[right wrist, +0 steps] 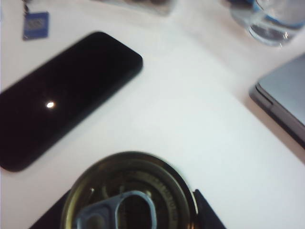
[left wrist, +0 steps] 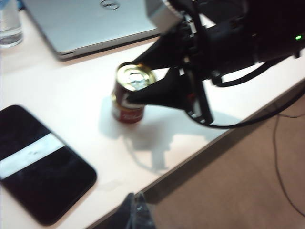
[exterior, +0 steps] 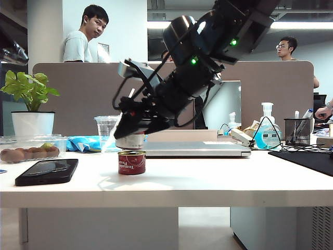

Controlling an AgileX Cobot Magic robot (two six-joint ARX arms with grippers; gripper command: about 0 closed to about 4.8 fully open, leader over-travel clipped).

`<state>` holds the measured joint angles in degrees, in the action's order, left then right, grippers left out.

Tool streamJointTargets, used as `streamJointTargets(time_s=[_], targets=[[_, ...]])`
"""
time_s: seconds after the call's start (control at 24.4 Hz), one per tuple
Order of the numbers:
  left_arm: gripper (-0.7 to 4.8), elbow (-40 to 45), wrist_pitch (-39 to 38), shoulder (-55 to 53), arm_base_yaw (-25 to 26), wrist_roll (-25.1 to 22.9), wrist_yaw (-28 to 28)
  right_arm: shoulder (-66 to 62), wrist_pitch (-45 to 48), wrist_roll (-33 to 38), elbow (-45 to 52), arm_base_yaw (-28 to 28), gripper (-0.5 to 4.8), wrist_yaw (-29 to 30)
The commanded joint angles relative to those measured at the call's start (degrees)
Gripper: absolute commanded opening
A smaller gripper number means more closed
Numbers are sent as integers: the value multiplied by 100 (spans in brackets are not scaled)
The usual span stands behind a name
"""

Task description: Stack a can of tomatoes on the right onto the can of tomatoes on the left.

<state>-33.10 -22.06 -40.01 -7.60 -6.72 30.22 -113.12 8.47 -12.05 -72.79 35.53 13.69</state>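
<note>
The right gripper (exterior: 131, 136) is clasping a gold-lidded tomato can (exterior: 130, 140) directly above the red-labelled tomato can (exterior: 131, 162); lowering and releasing are remaining. The left gripper (left wrist: 136, 212) is hanging well aside, shut and empty.

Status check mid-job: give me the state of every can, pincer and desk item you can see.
Held can: lifted, gripped by the right pincer, just above the standing one.
Standing can: upright on the table, unopened, nothing stacked on it yet.
Right pincer: shut on the held can.
Left pincer: off the table's edge, shut, empty.
Laptop: lid closed.
Phone: flat, screen dark.
Plastic cup: upright.
</note>
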Motion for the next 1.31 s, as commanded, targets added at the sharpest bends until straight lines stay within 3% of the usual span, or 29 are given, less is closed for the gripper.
streamJointTargets(time_s=[0.04,1.31], targets=[[-4,-44,-55,17,2,-35,-107,-2,37,-9,-44,-68,198,-28],[-4,-44,-57,15,2,-33,-85,-278,44,-22,-472,-52,198,-201]])
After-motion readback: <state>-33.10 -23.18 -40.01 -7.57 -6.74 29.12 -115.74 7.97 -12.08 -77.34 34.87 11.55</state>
